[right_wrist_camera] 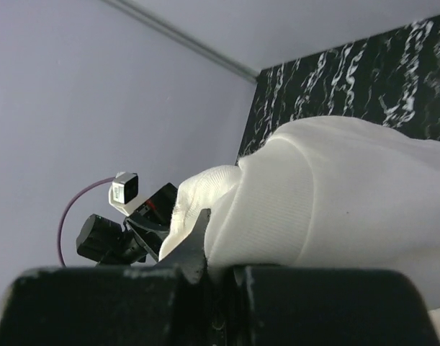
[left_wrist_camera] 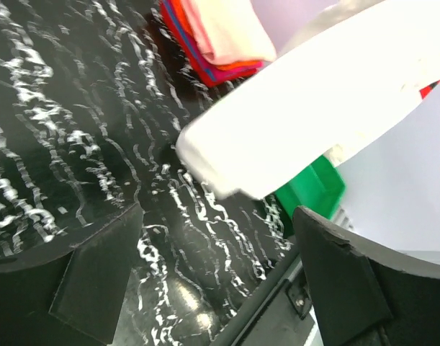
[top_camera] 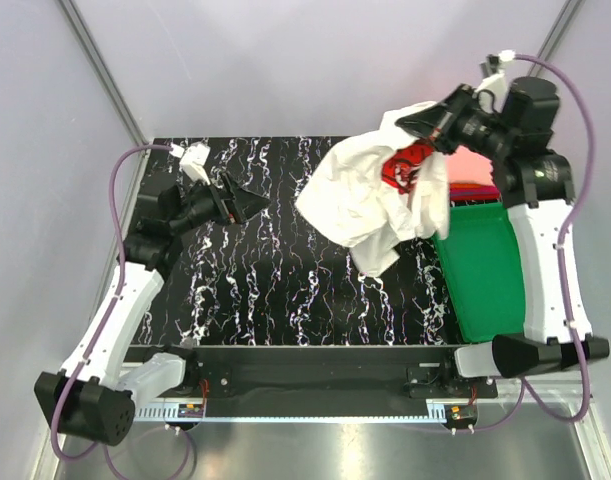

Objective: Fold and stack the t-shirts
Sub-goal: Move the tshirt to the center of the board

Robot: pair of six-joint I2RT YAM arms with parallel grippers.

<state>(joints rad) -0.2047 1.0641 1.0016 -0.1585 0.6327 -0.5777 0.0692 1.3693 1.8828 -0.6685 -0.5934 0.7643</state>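
Note:
My right gripper (top_camera: 426,124) is shut on the cream-white t-shirt (top_camera: 357,196) and holds it up over the back right of the table. The shirt hangs crumpled, its red print (top_camera: 406,166) partly showing. In the right wrist view the white cloth (right_wrist_camera: 335,194) bunches out from between the shut jaws of the right gripper (right_wrist_camera: 221,272). My left gripper (top_camera: 247,203) stands open over the left half of the table, apart from the shirt and holding nothing. The left wrist view shows the hanging shirt (left_wrist_camera: 313,101) blurred ahead of the left gripper (left_wrist_camera: 220,288). A pile of red, orange and pink t-shirts (left_wrist_camera: 220,43) lies at the table's far side.
A green plastic tray (top_camera: 485,272) sits at the right edge of the black marbled table (top_camera: 255,280), below the held shirt. The pink top of the shirt pile (top_camera: 477,166) shows behind the right arm. The tray (left_wrist_camera: 313,189) also appears in the left wrist view.

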